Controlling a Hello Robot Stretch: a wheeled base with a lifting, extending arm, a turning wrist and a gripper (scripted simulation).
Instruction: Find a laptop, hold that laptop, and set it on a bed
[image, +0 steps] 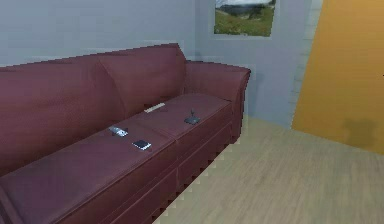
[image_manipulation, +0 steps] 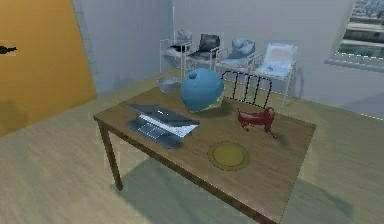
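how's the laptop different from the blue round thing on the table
The laptop is grey and flat; the blue round thing is bulbous, taller. The laptop lies by the table's corner at the arm side view's left; the blue round thing stands nearer the far edge. Both rest on the table.

Honestly can't tell you anything about the robot's own body here, no colours, shapes, cables or markings. Both cameras sit on the robot and look outward, one ahead and one out to the side.
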